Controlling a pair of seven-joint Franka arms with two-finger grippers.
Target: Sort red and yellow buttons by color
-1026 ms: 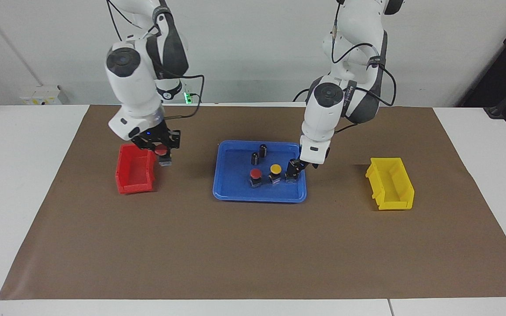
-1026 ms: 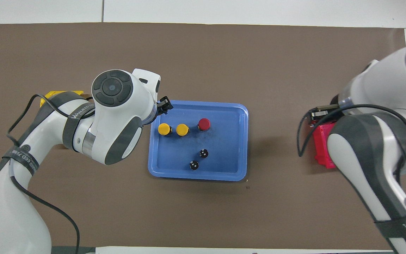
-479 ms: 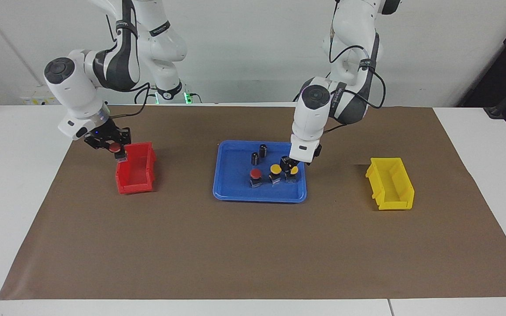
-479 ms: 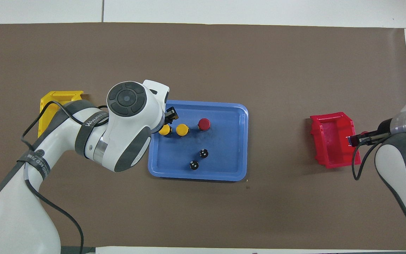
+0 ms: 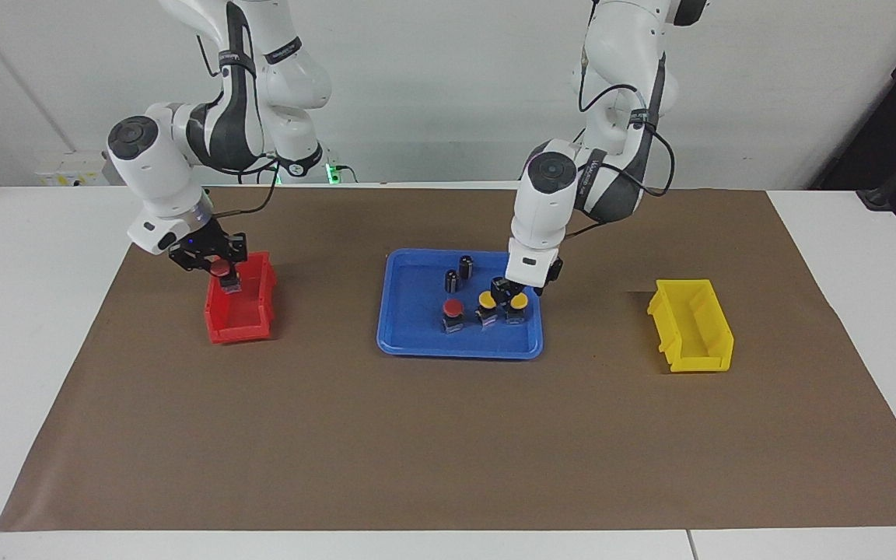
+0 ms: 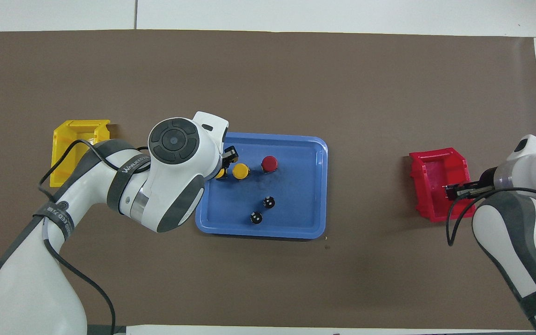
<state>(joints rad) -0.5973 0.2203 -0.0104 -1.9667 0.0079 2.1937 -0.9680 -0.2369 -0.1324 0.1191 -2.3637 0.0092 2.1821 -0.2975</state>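
Red-capped push-button (image 5: 222,269): gripped by right gripper (image 5: 224,274), over red plastic bin (image 5: 250,317).
Yellow-capped push-button (image 5: 519,301): in blue plastic tray (image 5: 417,342), beneath left gripper (image 5: 507,291); its grip unclear.

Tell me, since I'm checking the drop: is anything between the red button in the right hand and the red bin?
Nothing visible. The right hand holds the red button directly over the open red bin, with only air beneath it.
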